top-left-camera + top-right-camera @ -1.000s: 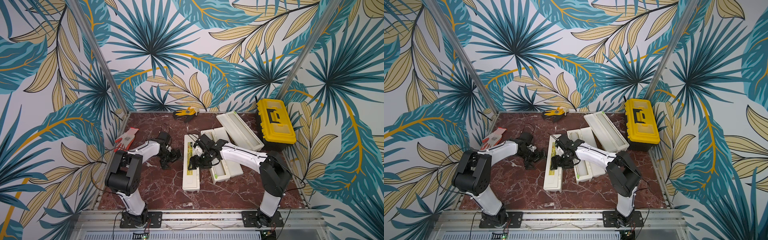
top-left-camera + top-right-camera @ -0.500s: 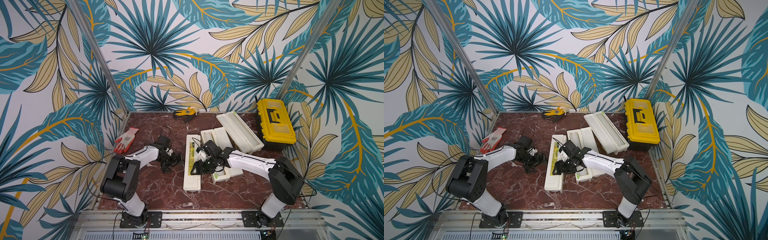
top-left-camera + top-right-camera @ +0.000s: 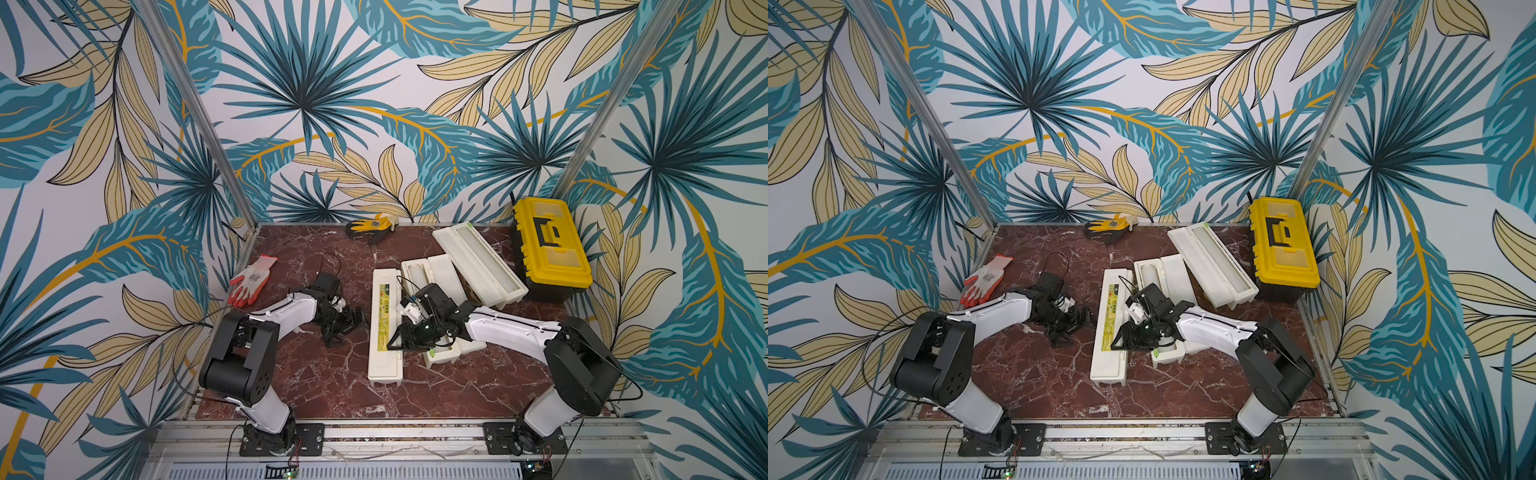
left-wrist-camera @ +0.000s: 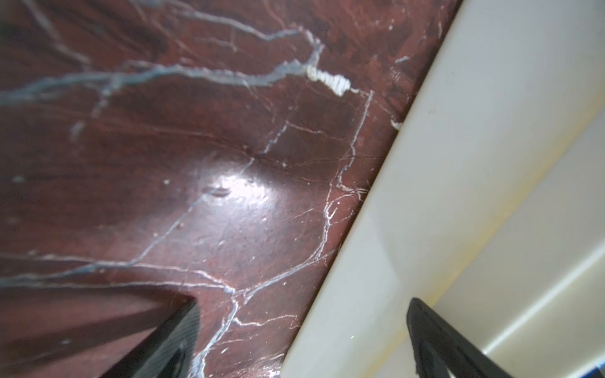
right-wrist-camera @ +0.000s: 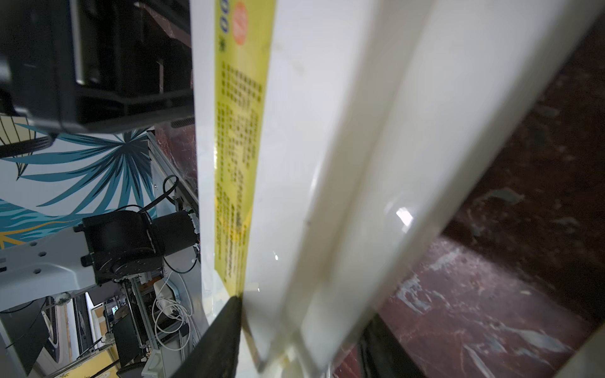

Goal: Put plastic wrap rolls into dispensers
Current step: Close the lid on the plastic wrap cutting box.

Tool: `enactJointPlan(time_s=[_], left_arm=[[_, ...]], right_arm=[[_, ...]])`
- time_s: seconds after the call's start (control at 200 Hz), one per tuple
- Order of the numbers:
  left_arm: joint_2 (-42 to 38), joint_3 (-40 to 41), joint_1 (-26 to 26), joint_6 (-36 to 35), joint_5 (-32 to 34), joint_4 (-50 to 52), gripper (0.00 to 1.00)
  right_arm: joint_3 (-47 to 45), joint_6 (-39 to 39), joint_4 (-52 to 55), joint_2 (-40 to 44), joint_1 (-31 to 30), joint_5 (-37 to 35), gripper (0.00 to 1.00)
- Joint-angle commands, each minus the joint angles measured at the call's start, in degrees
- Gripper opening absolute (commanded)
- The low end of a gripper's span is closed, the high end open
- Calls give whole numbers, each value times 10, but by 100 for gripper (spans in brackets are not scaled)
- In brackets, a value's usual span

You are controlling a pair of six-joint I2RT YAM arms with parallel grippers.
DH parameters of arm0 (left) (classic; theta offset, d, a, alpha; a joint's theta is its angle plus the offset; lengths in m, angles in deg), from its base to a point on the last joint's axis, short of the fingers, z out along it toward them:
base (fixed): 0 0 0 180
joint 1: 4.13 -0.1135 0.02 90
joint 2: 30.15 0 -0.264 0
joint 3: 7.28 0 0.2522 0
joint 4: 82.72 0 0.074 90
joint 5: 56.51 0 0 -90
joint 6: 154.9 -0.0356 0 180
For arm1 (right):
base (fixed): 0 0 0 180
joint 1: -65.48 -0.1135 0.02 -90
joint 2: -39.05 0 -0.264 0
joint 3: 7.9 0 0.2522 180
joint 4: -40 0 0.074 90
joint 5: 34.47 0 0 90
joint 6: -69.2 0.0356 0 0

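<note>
Our right claw (image 3: 395, 343) straddles the lid edge of the closed labelled dispenser (image 3: 384, 299); we cannot tell whether it pinches yet. The left claw (image 4: 302, 304) gapes wide at that box's other side, bracing nothing. A lift may therefore drag the whole box across the glossy red marble desk (image 3: 332, 386), or the thin lip may slip free. One roll (image 3: 415, 276) seems to lie in the open dispenser (image 3: 442, 270) alongside. Leaf wallpaper (image 3: 303, 104) rings us.
</note>
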Motion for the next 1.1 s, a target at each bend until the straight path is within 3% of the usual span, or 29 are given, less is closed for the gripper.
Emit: enactJointPlan(time_s=[0.0,0.2,0.27,0.34,0.436,0.566,0.621,0.831,1.006,1.096], left_arm=[[43,42,19,-5,33,34,100],[49,37,25,-1,40,34,100],[51,36,27,1,41,34,100],[53,35,29,1,43,34,100],[55,35,30,3,47,34,100],[57,34,32,5,48,33,100],[58,34,32,5,50,34,100],[55,37,32,7,54,34,100],[47,34,31,8,62,34,100],[34,31,23,8,66,40,100]], right_arm=[[-24,-55,139,-33,13,-107,41],[12,-80,163,-52,12,-110,41],[18,-82,157,-33,12,-114,55],[28,-82,154,-22,13,-115,62],[41,-70,132,-26,12,-97,78],[39,-63,109,-42,12,-81,82],[38,-69,117,-55,12,-73,78],[59,-117,224,-104,12,-107,46],[59,-119,200,-119,12,-73,36],[82,-116,190,-140,3,-51,39]])
